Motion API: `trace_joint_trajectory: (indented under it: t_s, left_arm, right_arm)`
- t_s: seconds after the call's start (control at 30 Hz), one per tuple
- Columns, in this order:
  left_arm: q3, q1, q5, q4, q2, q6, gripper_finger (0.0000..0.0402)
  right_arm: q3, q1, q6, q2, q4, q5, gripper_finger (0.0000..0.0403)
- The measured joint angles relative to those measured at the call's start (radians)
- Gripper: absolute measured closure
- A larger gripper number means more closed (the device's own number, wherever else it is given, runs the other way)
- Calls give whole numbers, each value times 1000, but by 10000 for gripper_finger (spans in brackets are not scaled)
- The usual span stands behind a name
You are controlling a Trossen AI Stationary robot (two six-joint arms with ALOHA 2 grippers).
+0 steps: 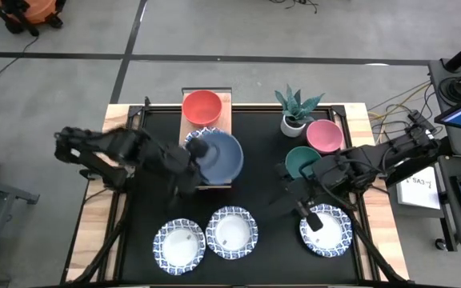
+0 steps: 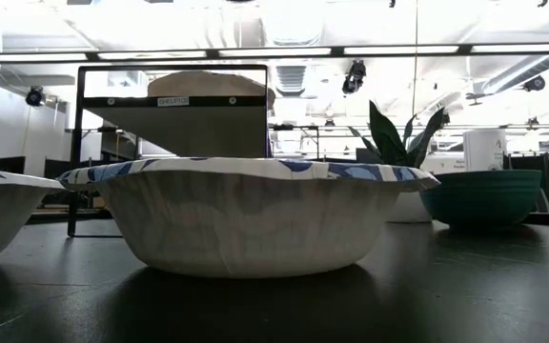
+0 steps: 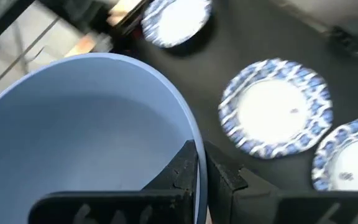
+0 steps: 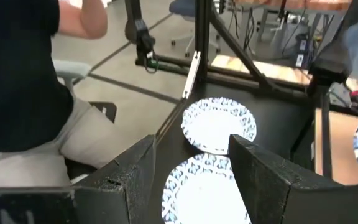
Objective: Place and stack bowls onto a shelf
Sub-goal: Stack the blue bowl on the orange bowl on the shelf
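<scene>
My left gripper (image 1: pixel 199 153) is shut on the blue bowl (image 1: pixel 221 157), over the near part of the light-wood shelf (image 1: pixel 223 120). A white patterned dish (image 1: pixel 199 136) lies on the shelf, partly under the blue bowl. The red bowl (image 1: pixel 202 107) sits on the shelf's far end. My right gripper (image 1: pixel 313 216) is open above a white dish (image 1: pixel 331 234) at the near right. Two more white dishes (image 1: pixel 179 245) (image 1: pixel 231 232) rest on the black tabletop. The green bowl (image 1: pixel 301 162) and pink bowl (image 1: pixel 324 136) stand at the right. My left gripper (image 3: pixel 204 158) pinches the blue bowl's rim (image 3: pixel 194 146) on the side toward the table's left, one finger (image 3: pixel 182 171) inside the bowl and one (image 3: pixel 225 177) outside. It comes from the left, slanting down. Whether the bowl touches the dish below it, I cannot tell.
A white pot with a spiky plant (image 1: pixel 294 118) stands at the far right, next to the pink bowl. In the low view a white dish (image 2: pixel 246 214) fills the middle and the green bowl (image 2: pixel 484 196) is behind it. A seated person (image 4: pixel 23 93) shows beyond the table.
</scene>
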Motion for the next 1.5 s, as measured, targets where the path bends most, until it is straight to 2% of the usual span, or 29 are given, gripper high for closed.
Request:
trace_joint_trajectory:
  t_s: [0.13, 0.23, 0.3, 0.5, 0.63, 1.0, 1.5]
  left_arm:
    - [-56, 140, 0, 3, -86, 32, 401]
    - [-112, 285, 21, 35, -147, 63, 401]
    - [-157, 396, 79, 70, -179, 92, 401]
    - [-298, 733, 348, 220, -201, 141, 401]
    - [-354, 858, 415, 272, -163, 155, 401]
    - [-362, 885, 429, 267, -100, 171, 401]
    - [-363, 880, 478, 260, -77, 75, 402]
  right_arm:
    - [-45, 0, 0, 0, 33, 0, 211]
    - [-77, 0, 0, -1, 72, 0, 211]
    - [-93, 0, -1, -1, 92, 2, 211]
    - [-160, -2, 0, -2, 162, 5, 211]
    - [-196, -2, 9, -8, 198, 47, 211]
    - [-233, -14, 35, -8, 202, 89, 211]
    - [-239, -14, 28, -8, 205, 106, 211]
